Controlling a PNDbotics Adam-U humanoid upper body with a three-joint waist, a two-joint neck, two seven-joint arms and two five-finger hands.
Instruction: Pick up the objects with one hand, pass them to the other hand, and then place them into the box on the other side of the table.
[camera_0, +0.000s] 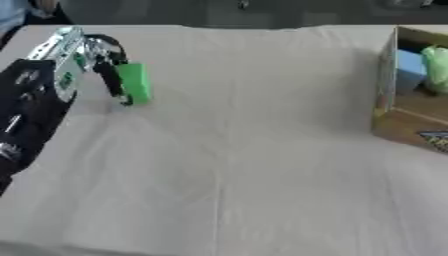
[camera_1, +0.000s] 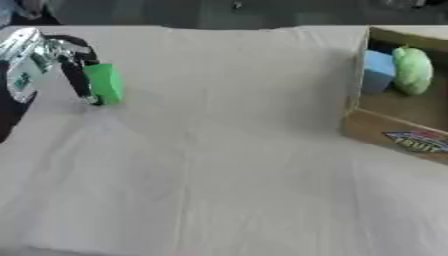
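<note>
While boxed two, robot hand (camera_0: 92, 60) grips one block (camera_0: 134, 83).

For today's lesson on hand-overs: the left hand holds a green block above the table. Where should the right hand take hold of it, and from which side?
Judging by its pose, take the green block by its lower half, coming from the robot's right. The left hand holds it from its left side with fingers curled down that edge, so the right face and bottom end look free, and the block stands upright.

Box (camera_1: 385, 127) at 3 o'clock cut by right edge; label print blurred, unreadable. Left hand (camera_0: 66, 65) wrist side cut by left edge; fingers (camera_0: 112, 80) partly behind green block (camera_0: 134, 82).
</note>
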